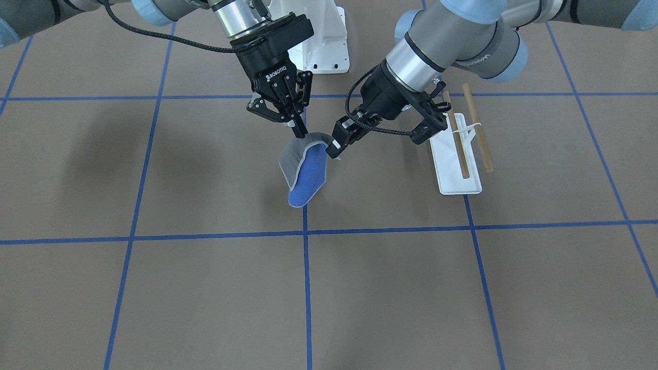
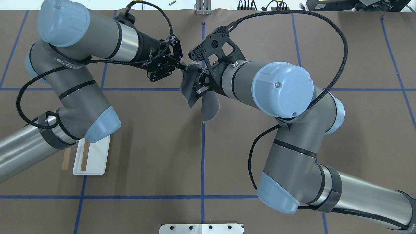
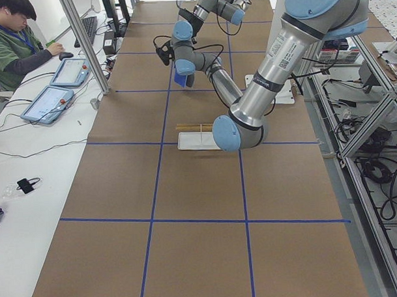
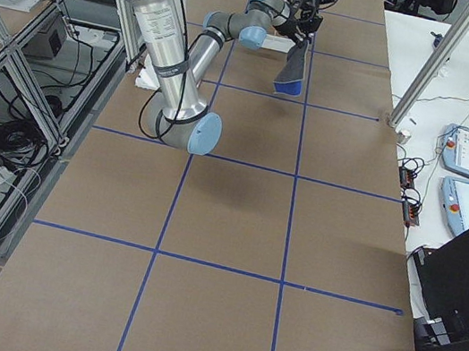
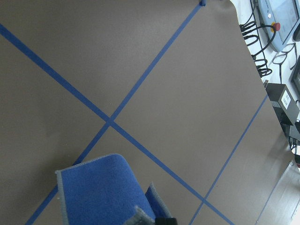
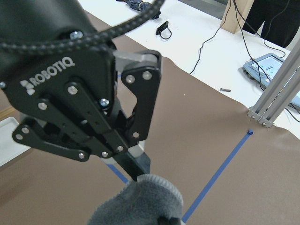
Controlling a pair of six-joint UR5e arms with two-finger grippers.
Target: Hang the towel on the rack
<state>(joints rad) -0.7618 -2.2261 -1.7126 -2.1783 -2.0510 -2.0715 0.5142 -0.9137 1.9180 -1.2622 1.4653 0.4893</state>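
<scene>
The towel hangs folded above the table's middle, blue side out toward the front, dark grey in the overhead view. My left gripper is shut on its top edge; it also shows in the overhead view and the right wrist view. My right gripper is shut on the same top edge a little way along, and shows from overhead. The towel's blue side fills the bottom of the left wrist view. The rack stands on the table under my left arm, its dowel rods bare.
The white bolted robot pedestal is behind the grippers. Blue tape lines grid the brown table. An operator sits at a side bench with tablets. The rack's base partly shows under my left elbow.
</scene>
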